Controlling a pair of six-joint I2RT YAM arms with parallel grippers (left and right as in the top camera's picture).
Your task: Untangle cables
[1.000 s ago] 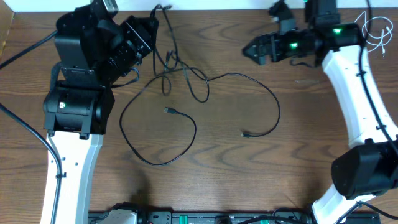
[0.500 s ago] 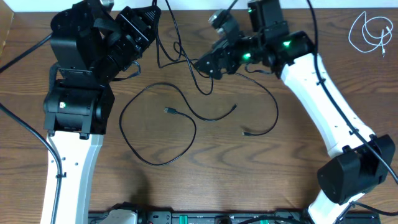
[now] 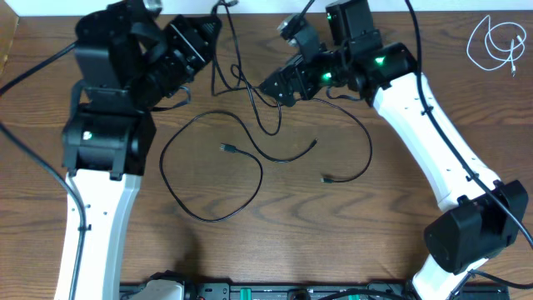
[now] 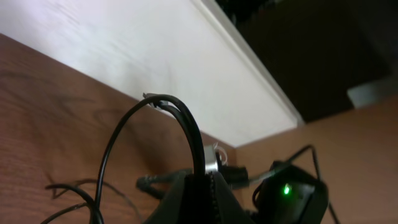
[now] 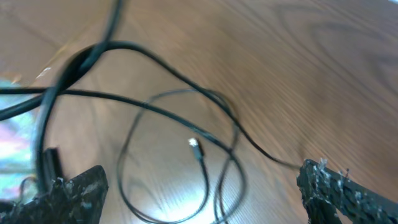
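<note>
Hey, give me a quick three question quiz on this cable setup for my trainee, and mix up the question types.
1. True or false: the left hand is shut on a black cable.
2. Where does the white cable lie? A) looped in with the black ones B) alone near the table's back right corner C) draped over an arm
3. Fill in: the right hand is ____ (open or shut).
Key: 1 true; 2 B; 3 open.
</note>
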